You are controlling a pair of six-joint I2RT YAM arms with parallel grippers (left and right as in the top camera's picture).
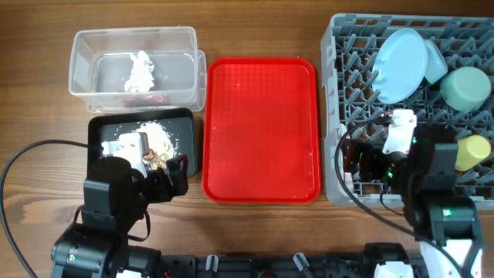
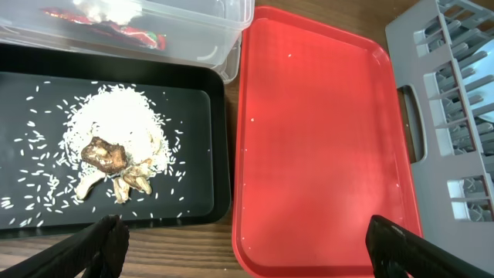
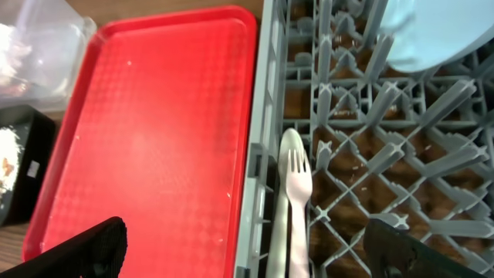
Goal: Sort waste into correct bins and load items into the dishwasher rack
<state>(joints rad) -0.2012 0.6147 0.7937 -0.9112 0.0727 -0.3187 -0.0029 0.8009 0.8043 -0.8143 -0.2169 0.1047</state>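
Observation:
The grey dishwasher rack (image 1: 340,93) at the right holds a pale blue plate (image 1: 401,66), a pale blue bowl (image 1: 434,62), a mint-green bowl (image 1: 466,87) and a yellow cup (image 1: 472,152). A white fork (image 3: 299,208) and spoon (image 3: 282,201) lie in the rack's left edge. The clear tub (image 1: 85,58) holds crumpled tissue (image 1: 141,71) and a red wrapper (image 2: 123,31). The black tray (image 2: 201,147) holds rice and brownish scraps (image 2: 112,158). My left gripper (image 2: 243,247) is open and empty over the front edges of the black tray and the red tray. My right gripper (image 3: 247,247) is open, above the fork.
The red serving tray (image 1: 261,127) lies bare between the bins and the rack, with a few crumbs. The rack's handle slot (image 2: 411,123) faces the red tray. Black cables loop from my arms, the right one over the rack.

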